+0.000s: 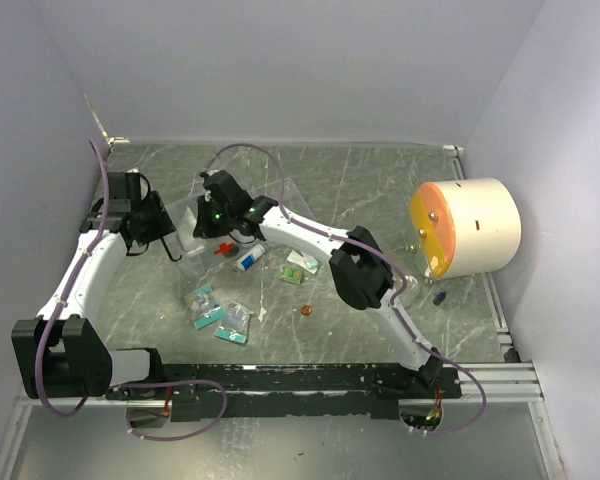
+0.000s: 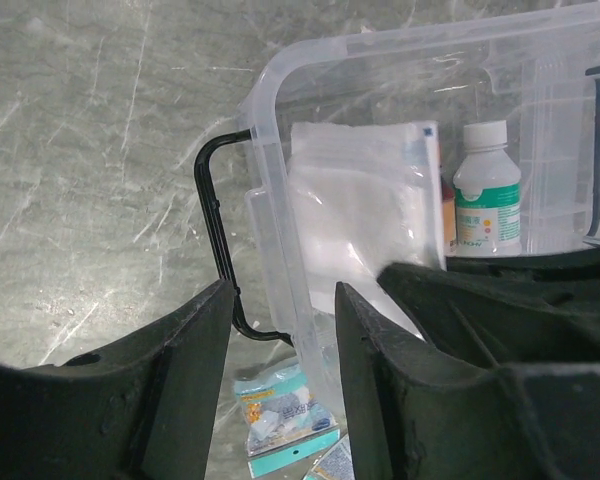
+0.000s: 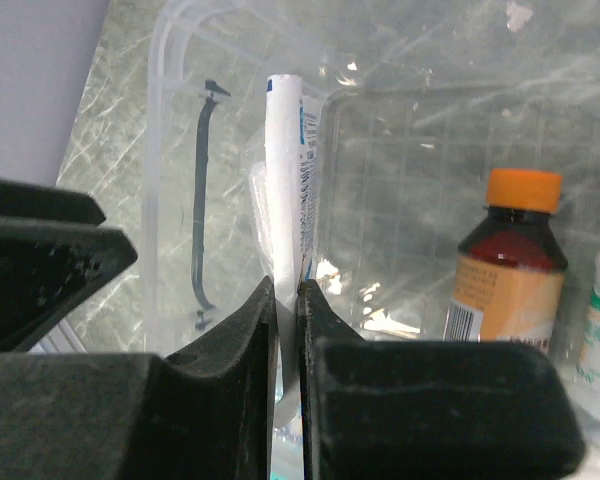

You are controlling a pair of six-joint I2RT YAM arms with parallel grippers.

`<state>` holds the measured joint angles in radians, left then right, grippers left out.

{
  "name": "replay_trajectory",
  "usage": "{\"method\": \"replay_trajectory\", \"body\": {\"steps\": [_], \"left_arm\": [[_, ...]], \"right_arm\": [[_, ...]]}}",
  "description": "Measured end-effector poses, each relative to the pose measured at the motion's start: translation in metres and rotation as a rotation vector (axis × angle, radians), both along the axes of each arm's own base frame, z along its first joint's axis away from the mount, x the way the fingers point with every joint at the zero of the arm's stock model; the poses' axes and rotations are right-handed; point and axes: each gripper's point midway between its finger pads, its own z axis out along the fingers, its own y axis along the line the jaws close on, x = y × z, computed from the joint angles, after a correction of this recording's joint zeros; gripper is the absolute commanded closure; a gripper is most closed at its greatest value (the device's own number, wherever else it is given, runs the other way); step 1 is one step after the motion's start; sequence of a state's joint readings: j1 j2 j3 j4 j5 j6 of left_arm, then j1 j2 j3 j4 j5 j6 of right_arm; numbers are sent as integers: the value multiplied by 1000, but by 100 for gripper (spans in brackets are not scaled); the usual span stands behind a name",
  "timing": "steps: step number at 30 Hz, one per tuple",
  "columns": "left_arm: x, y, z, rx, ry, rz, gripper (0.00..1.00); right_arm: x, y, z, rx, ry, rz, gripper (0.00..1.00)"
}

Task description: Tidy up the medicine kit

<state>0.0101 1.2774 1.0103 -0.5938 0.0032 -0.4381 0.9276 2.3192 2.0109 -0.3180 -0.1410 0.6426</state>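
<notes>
The kit (image 2: pixel 280 130) is sitting left of centre in the top view, between the two grippers. It is filling the upper right of the left wrist view, with its black handle (image 2: pixel 212 230) hanging on the near end wall. The left gripper (image 2: pixel 282 300) is standing about half open with that clear wall running down between its fingers, and it is gripping nothing as far as I can tell. The right gripper (image 3: pixel 287 295) is pinching a thin white packet (image 3: pixel 283 180) at the lower middle of its view. Its jaws are nearly closed on the packet, holding it upright in the box beside a brown bottle (image 3: pixel 508 265). A white bottle (image 2: pixel 487 190) is standing further in. More packets (image 1: pixel 202 305) and a tube (image 1: pixel 248 260) are lying on the table below the kit in the top view (probably awaiting their turn). The kit is looking light, thin-walled and slick, so it is likely to slide or flex under a sideways push. With bottles standing loose inside, it wants keeping level. I'd be taking it by the rim of an end wall, which looks stiffer, rather than by the handle, which looks free to swing.
</notes>
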Motion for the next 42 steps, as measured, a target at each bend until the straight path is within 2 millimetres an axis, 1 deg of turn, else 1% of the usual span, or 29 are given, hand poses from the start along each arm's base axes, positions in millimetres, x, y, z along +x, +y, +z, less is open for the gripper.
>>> {"method": "replay_trajectory", "body": {"steps": [3,5,8,10,11,13,17,19,22,27,29,32,34,37,40,42], "left_arm": [[1,0,4,-1,-17,1,44],[0,0,6,-2,-27,4,44],[-1,0,9,-1,-38,8,44],[-1,1,10,2,-43,12,42],[-1,2,10,4,-43,13,41],[-1,3,10,8,-44,17,38],[-1,4,10,15,-44,22,34],[0,4,13,17,-49,19,33],[5,4,24,21,-72,8,32],[20,-2,58,15,-157,-18,33],[24,-13,68,14,-180,-51,33],[30,-36,72,23,-187,-113,36],[32,-54,66,33,-171,-162,39],[34,-75,49,65,-123,-212,43],[39,-86,32,102,-79,-227,46],[42,-89,21,132,-51,-217,49]], "right_arm": [[2,6,-5,-14,-3,13,93],[1,6,-11,-31,4,21,92],[-2,4,-14,-44,15,32,82],[-5,4,-13,-42,23,45,67],[-7,5,-13,-40,29,57,62],[-11,5,-13,-41,38,67,56],[-15,1,-11,-57,32,64,55],[-14,-2,-5,-66,20,53,55],[-11,-8,8,-68,-10,31,54],[-8,-28,41,-38,-70,-13,54],[-7,-39,57,-17,-101,-38,55],[-8,-59,73,6,-135,-73,56],[-12,-74,82,23,-156,-95,57],[-23,-100,91,55,-188,-129,59],[-37,-121,97,94,-213,-152,61],[-44,-131,99,114,-228,-161,62]]}}
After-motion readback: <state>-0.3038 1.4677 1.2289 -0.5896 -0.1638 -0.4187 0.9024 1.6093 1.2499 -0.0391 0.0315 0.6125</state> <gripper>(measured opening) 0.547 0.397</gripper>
